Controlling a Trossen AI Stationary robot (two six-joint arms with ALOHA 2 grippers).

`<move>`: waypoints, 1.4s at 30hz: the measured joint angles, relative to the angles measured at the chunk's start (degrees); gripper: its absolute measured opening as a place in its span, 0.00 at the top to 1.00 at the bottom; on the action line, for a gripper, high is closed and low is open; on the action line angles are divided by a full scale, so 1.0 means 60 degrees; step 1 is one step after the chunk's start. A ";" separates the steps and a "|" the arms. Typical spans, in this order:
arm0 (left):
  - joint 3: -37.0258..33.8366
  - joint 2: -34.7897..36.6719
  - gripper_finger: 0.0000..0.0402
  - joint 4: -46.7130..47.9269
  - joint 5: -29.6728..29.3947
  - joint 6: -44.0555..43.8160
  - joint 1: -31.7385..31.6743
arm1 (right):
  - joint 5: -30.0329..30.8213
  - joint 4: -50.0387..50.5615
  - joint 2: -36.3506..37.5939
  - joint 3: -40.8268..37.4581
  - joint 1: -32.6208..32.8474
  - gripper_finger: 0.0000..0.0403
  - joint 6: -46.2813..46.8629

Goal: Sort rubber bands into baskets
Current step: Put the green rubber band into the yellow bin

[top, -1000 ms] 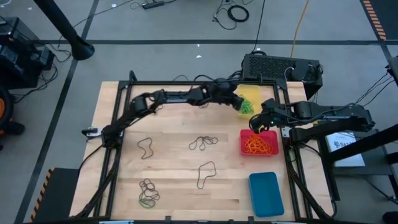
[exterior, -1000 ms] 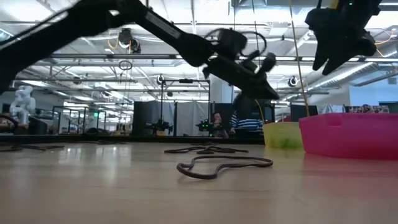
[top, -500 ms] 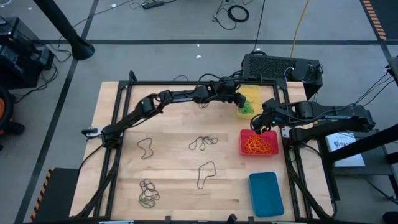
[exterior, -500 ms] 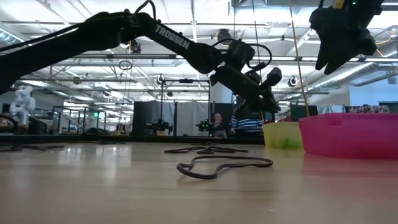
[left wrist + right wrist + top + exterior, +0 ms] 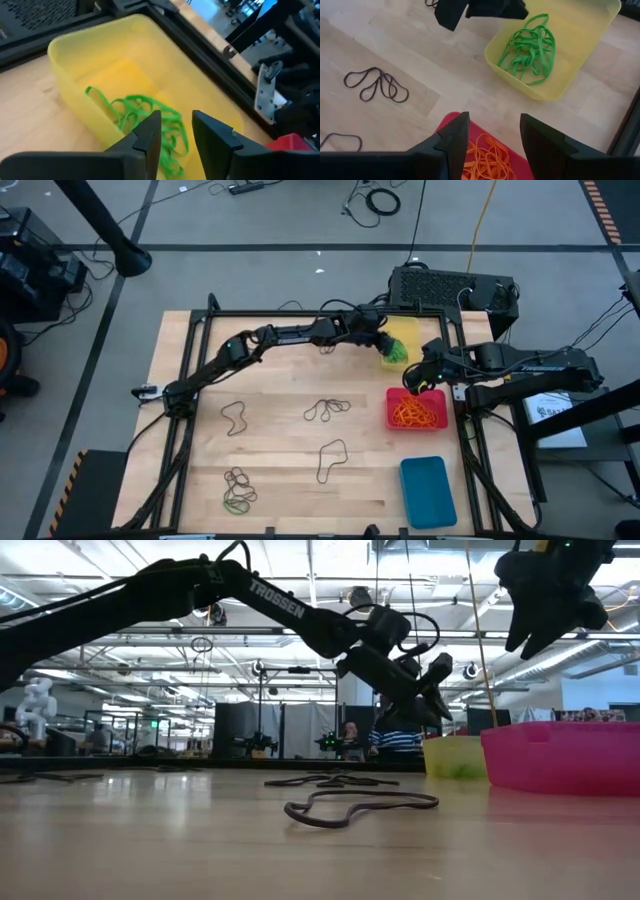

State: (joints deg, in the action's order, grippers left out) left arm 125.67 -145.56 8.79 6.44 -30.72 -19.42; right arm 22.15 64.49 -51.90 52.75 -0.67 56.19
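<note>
Left gripper (image 5: 385, 343) open and empty above yellow basket (image 5: 405, 330), green bands (image 5: 150, 117) inside. Right gripper (image 5: 415, 380) open over red basket (image 5: 393, 418). Next: dark bands (image 5: 327, 409) on surface (image 5: 280, 480); pinch low at a strand, lift clear.

You've got a light wooden worktop (image 5: 280, 440) inside a black metal frame (image 5: 200, 330). A black box (image 5: 452, 288) with a vented top sits on the floor just past the far right corner. Cables (image 5: 380, 200) lie coiled on the grey floor further back, and a yellow cable (image 5: 482, 220) runs towards the box.
</note>
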 joint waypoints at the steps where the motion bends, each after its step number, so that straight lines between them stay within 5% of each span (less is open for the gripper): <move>1: 0.0000 0.0000 0.70 0.0104 0.0045 -0.0012 -0.0003 | 0.0000 0.0000 0.0000 0.0000 0.0003 0.58 0.0039; 10: 0.0574 0.0089 0.69 0.0936 0.3621 -0.0808 -0.0148 | -0.0248 -0.0748 0.0000 0.0000 0.0003 0.58 -0.0256; 16: 0.1431 0.0376 0.69 0.3430 0.4261 0.0701 0.0067 | -0.0250 -0.1513 -0.0003 0.0000 0.0003 0.58 -0.0953; 24: 0.1539 0.1906 0.69 0.7902 0.3330 0.3234 0.0215 | -0.0418 -0.2049 -0.0029 0.0000 0.0003 0.58 -0.1591; 34: 0.1526 0.3151 0.69 1.3246 0.0573 0.4699 0.1687 | -0.0444 -0.2763 -0.0629 -0.0004 0.0003 0.58 -0.2662; 42: 0.0726 0.3952 0.69 1.3483 0.0181 0.3802 0.3364 | -0.0766 -0.4543 -0.1690 -0.0004 0.0100 0.58 -0.4412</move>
State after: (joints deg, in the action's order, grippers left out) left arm 130.03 -121.85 89.70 7.53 -7.91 0.76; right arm 17.56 37.23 -62.04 52.73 -0.07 29.72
